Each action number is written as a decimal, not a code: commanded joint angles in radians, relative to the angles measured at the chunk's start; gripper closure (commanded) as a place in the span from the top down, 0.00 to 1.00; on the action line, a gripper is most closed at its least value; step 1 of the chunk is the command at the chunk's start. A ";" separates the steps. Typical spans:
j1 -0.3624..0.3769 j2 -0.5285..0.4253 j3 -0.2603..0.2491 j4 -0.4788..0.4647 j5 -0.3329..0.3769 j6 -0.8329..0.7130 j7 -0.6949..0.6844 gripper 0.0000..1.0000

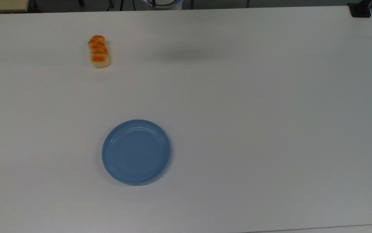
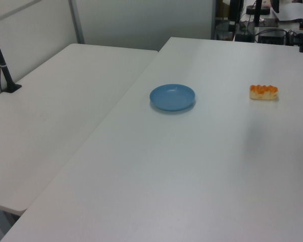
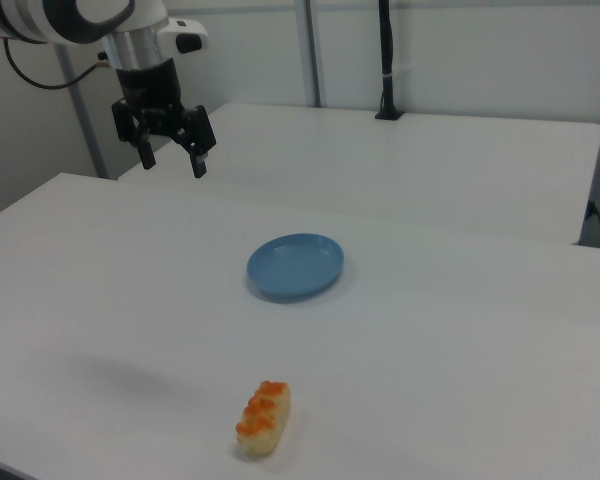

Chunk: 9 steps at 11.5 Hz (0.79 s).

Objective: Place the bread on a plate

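The bread [image 1: 99,51], a small oblong loaf with cream sides and an orange-brown braided top, lies on the white table at the top view's upper left; it also shows in the left view [image 2: 263,92] and the right view [image 3: 264,418]. The light-blue round plate [image 1: 136,151] sits empty lower down, well apart from the loaf, and appears in the left view [image 2: 172,97] and the right view [image 3: 295,266]. In the right view my gripper [image 3: 172,161] hangs open high above the table at the upper left, far from both, holding nothing.
A second white table [image 2: 55,116] adjoins the work table on the left view's left, with a black post [image 2: 2,65] clamped to it. Another black clamp [image 1: 360,9] sits at the top view's upper right corner. Equipment and cables [image 2: 265,22] stand beyond the table's far end.
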 commanded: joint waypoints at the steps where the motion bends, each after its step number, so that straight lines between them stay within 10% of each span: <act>1: 0.008 -0.016 -0.007 -0.017 -0.005 -0.013 -0.015 1.00; 9: 0.011 -0.018 -0.005 -0.023 -0.005 -0.021 -0.015 1.00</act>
